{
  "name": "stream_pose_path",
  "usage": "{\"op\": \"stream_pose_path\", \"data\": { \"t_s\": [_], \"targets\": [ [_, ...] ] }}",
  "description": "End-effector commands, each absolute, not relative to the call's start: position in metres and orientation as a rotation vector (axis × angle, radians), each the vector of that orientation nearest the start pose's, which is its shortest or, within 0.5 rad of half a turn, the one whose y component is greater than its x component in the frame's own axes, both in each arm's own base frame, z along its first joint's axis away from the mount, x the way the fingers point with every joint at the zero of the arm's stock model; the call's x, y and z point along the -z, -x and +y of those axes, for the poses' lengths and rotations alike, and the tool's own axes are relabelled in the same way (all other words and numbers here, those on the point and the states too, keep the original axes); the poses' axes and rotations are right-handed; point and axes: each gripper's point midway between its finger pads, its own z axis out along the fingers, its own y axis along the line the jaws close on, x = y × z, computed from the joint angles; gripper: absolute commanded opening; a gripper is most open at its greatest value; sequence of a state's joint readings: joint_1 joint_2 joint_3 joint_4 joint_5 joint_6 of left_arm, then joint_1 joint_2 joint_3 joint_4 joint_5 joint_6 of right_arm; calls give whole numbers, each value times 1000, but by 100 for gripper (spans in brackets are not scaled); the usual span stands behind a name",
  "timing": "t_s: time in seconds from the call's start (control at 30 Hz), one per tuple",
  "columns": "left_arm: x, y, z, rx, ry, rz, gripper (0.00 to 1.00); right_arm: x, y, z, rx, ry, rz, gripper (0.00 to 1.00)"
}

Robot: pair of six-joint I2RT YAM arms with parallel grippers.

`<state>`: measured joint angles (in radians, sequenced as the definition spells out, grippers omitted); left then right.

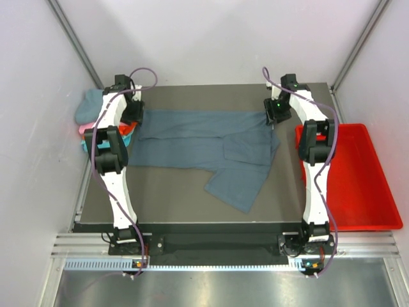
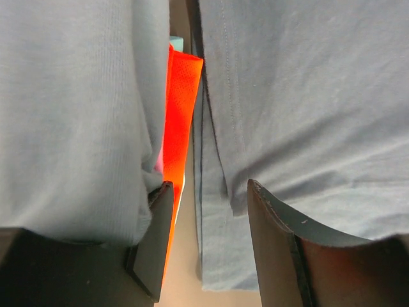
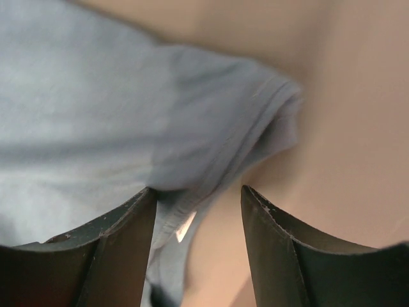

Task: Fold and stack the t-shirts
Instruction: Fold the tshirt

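Note:
A slate blue-grey t-shirt (image 1: 192, 137) lies spread across the far half of the table, with one flap trailing toward the front (image 1: 236, 185). My left gripper (image 1: 135, 118) hovers over its left end, jaws open, the shirt's hem (image 2: 217, 243) and bare table between the fingers (image 2: 209, 185). My right gripper (image 1: 273, 121) is over the shirt's right end, also open (image 3: 198, 190), with the bunched edge (image 3: 192, 211) lying loose by its left finger. Beyond the left edge sits a pile of t-shirts: teal (image 1: 89, 105), pink (image 1: 83, 130) and orange (image 2: 179, 115).
A red plastic tray (image 1: 358, 179) stands right of the table, beside the right arm. The dark table (image 1: 166, 204) shows bare in front of the shirt. White walls close in on both sides and at the back.

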<state>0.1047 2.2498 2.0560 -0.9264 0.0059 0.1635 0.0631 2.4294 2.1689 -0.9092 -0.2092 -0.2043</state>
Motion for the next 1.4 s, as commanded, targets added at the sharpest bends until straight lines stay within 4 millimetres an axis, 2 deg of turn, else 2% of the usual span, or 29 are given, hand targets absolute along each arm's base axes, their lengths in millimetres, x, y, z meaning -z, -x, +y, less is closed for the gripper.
{"op": "stream_pose_path", "data": {
  "t_s": [0.0, 0.2, 0.27, 0.43, 0.47, 0.5, 0.63, 0.73, 0.83, 0.87, 1.0, 1.13, 1.27, 1.33, 1.37],
  "targets": [
    [-92, -521, 70, -102, -51, 2640, 55, -65, -559, 43, -177, 342, 2582, 56],
    [-70, -518, 71, -94, -33, 2688, 54, -45, -568, 33, -174, 272, 2598, 53],
    [-62, -516, 69, -89, -36, 2706, 54, -35, -570, 31, -173, 263, 2610, 43],
    [-58, -514, 72, -107, -38, 2718, 53, -19, -577, 34, -209, 261, 2611, 33],
    [-59, -514, 72, -109, -37, 2718, 53, -16, -578, 35, -220, 262, 2611, 25],
    [-58, -512, 72, -111, -41, 2724, 53, -11, -578, 37, -239, 260, 2616, 22],
    [-56, -505, 75, -135, -45, 2743, 53, -16, -591, 43, -270, 264, 2567, 7],
    [-57, -502, 75, -137, -47, 2746, 52, -23, -605, 39, -237, 257, 2517, 0],
    [-64, -503, 76, -155, -52, 2733, 52, -32, -624, 30, -164, 219, 2458, 0],
    [-67, -504, 78, -168, -49, 2726, 52, -34, -629, 6, -131, 171, 2446, 0],
    [-72, -502, 79, -177, -51, 2722, 52, -44, -652, -11, -109, 115, 2359, 0],
    [-73, -499, 74, -144, -60, 2728, 53, -48, -666, -15, -102, 78, 2308, 0],
    [-70, -498, 72, -128, -66, 2738, 54, -47, -667, -3, -133, 87, 2304, 0],
    [-60, -501, 71, -115, -62, 2744, 54, -46, -665, 5, -147, 97, 2311, 0],
    [-62, -508, 67, -89, -72, 2729, 54, -43, -664, 6, -151, 97, 2320, 0]
  ]
}}
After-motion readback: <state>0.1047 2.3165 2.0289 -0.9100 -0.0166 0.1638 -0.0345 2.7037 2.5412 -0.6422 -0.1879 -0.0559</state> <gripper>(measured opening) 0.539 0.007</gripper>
